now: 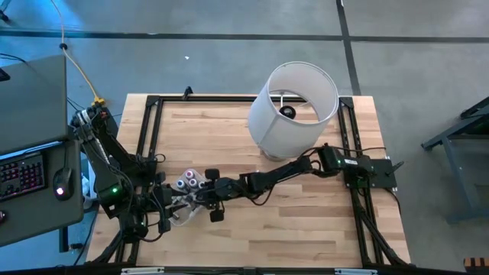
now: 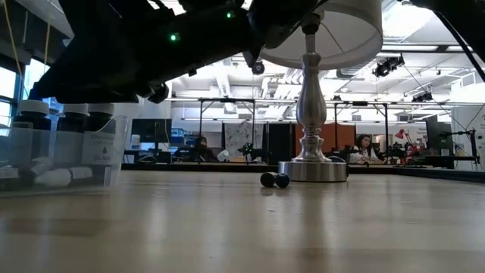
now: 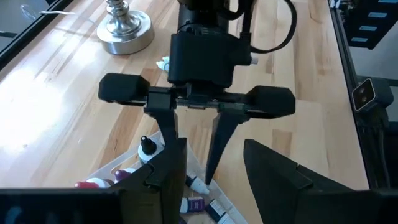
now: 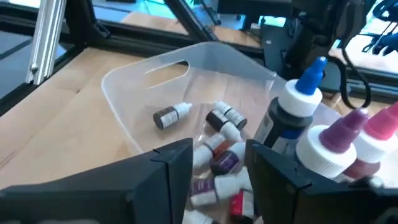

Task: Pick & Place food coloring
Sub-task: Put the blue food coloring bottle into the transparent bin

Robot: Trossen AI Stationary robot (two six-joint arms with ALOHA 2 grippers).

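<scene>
Wooden tabletop (image 1: 306,214) under me: my right gripper (image 4: 217,163) hangs over the clear tub (image 4: 144,76), fingers apart, food coloring bottles (image 4: 217,140) lying just below; my left gripper (image 3: 214,171), fingers apart, hangs higher over the tub.

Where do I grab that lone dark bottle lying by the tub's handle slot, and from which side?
Pinch the bottle across its dark body, coming straight down. It lies flat on the tub floor, apart from the pile, so both long sides look free; the narrow white tip would likely slip, and the wall blocks a sideways approach.
</scene>
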